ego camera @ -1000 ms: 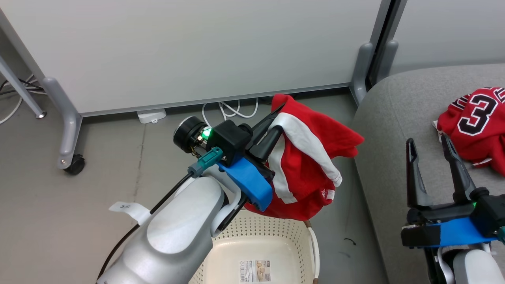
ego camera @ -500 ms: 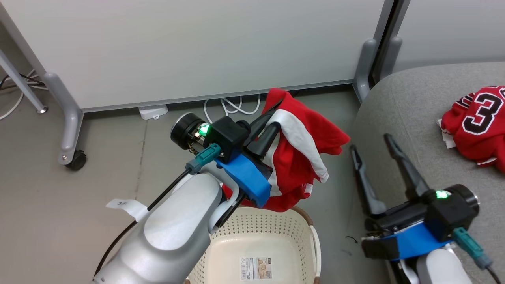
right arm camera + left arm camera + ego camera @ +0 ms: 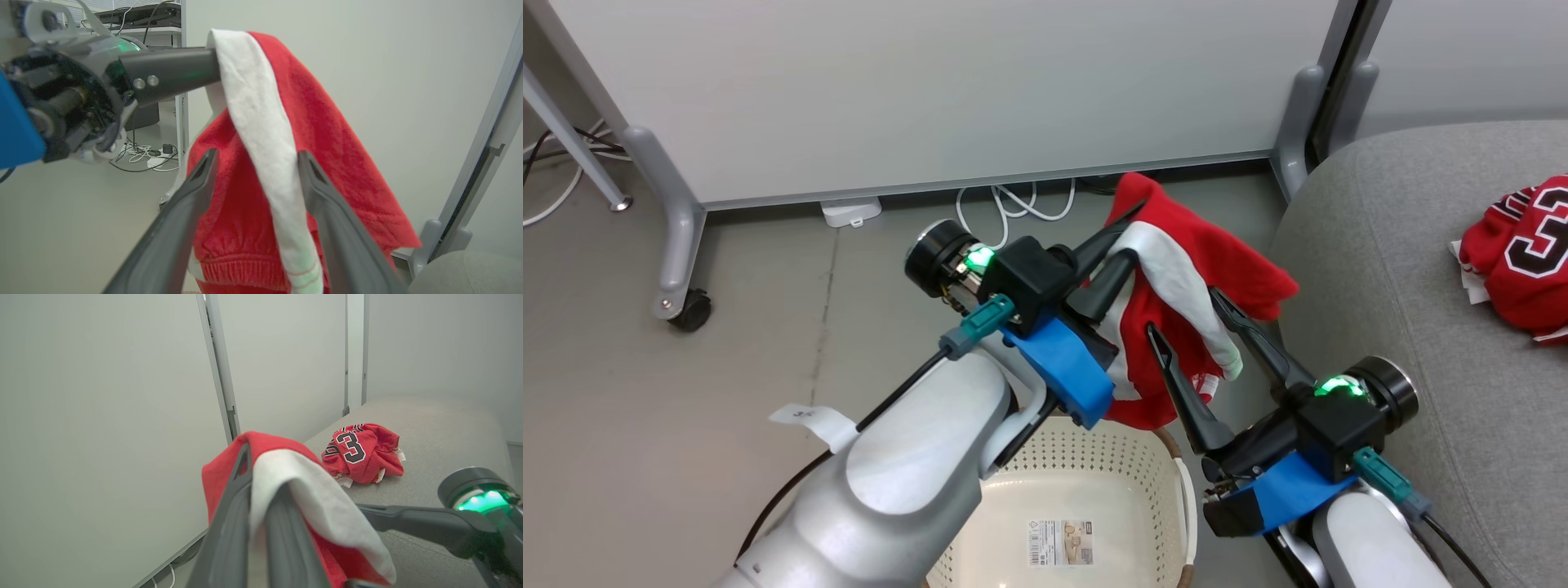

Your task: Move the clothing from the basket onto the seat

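L claw [image 3: 1135,233] is clamped tight on a red garment [image 3: 1205,269] w/ a white stripe, pinching it near the top fold. The cloth drapes over one finger and hangs in the air, above the far rim of the basket [image 3: 1186,502], btwn basket and sofa [image 3: 1380,269]. Its bottom hem hangs just over the basket's back edge.

R claw [image 3: 1183,310] is spread wide and grips nothing. Its fingers point up into the hanging cloth from the sofa side. In R wrist view the two fingers sit either side of the white stripe, w/ red cloth behind them. Can't tell if they touch the fabric.

Basket sits on the floor [image 3: 686,425] in front of the robot: cream, perforated, brown rim, label sticker [image 3: 1062,543] on its base.

Jersey [image 3: 1515,249], red w/ a black white-edged 3, lies crumpled on the sofa seat at the R edge of head view, well apart from both claws. L wrist view shows it beyond the held cloth.

Behind: pale partition panel [image 3: 931,82] on grey feet, one w/ a caster wheel [image 3: 690,310]. White cables [image 3: 1013,208] lie on the floor under it. A paper tag [image 3: 813,420] sticks off the L arm.
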You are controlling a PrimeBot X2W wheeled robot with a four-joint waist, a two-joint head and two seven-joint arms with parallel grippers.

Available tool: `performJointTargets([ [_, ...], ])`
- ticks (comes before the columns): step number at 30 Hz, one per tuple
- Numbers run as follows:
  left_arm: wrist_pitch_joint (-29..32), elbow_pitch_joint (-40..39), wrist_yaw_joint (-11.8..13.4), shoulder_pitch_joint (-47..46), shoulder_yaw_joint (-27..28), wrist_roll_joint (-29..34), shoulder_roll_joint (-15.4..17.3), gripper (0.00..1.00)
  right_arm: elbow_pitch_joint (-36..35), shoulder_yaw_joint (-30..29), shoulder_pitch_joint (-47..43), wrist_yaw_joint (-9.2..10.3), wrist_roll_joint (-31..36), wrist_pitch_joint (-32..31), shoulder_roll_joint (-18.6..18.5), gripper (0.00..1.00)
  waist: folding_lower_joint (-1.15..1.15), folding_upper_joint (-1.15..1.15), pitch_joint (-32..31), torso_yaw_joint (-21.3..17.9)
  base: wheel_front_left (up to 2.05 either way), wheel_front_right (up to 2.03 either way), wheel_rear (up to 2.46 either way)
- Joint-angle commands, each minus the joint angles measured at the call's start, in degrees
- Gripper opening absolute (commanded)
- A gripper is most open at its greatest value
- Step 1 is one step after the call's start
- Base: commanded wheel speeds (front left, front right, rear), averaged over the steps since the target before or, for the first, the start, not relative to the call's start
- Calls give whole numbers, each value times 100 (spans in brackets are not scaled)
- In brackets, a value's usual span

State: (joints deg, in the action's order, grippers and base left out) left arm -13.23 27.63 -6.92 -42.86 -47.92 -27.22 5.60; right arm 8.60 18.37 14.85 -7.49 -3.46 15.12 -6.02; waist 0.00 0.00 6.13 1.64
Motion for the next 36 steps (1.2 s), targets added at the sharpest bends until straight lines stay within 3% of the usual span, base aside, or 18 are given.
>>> performJointTargets([
  [1, -28, -38, 10, -81, -39, 17, -30, 0, 81, 7, 130, -2, 49, 3, 9, 100, 0, 0, 14, 24, 0, 0, 0],
  [11, -23, -99, -11, -141, -343, -28, -165, 0, 479, -163, 442, -1, 543, 3, 128, 100, 0, 0, 63, 92, 0, 0, 0],
  [19, -23, -176, -18, -196, -528, -77, -216, 0, 873, -219, 644, -2, 496, 3, 239, 100, 0, 0, 135, 136, 0, 0, 0],
  [20, -24, -185, -18, -209, -546, -88, -220, 0, 900, -220, 673, -2, 482, 3, 254, 90, 0, 0, 140, 145, 0, 0, 0],
  [21, -26, -191, -18, -218, -556, -104, -226, 0, 964, -227, 679, -2, 449, 2, 264, 33, 0, 0, 141, 154, 0, 0, 0],
  [22, -28, -194, -16, -219, -567, -109, -228, 0, 1021, -249, 680, -1, 416, 3, 269, 0, 0, 0, 139, 161, 0, 0, 0],
  [36, -73, -81, 54, -196, -620, -162, -219, 0, 1031, -242, 623, -2, 283, 3, 313, 0, 0, 0, 93, 151, 0, 0, 0],
])
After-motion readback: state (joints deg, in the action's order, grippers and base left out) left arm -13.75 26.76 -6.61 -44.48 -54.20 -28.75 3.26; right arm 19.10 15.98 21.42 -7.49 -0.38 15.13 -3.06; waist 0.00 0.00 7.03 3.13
